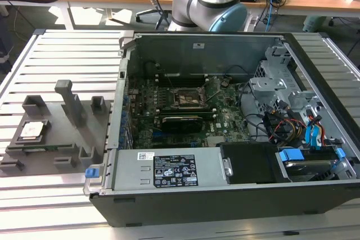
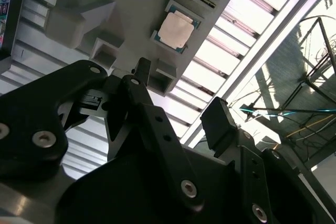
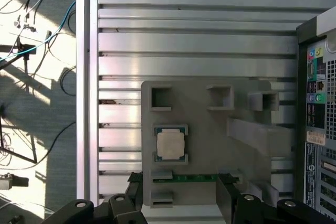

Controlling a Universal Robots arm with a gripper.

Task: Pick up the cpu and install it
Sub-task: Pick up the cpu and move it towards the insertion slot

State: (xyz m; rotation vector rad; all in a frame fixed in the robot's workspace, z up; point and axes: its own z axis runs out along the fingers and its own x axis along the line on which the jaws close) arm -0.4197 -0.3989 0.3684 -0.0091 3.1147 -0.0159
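step: pre-grasp, pick not yet made. cpu point(image 3: 170, 144) lies flat in its pocket on the grey tray point(image 3: 210, 129), beside the open pc case point(image 1: 225, 198). motherboard socket point(image 1: 187, 98) looks unfilled. gripper point(image 3: 179, 190) hangs over the tray edge, fingers spread, holding nothing. the grasp likely calls for centring on the chip's thin edges (little to grab). psu sticker point(image 1: 174, 171): can't make out the print.

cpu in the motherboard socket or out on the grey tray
Out. The cpu lies flat in a recess of the grey tray, outside the computer case.
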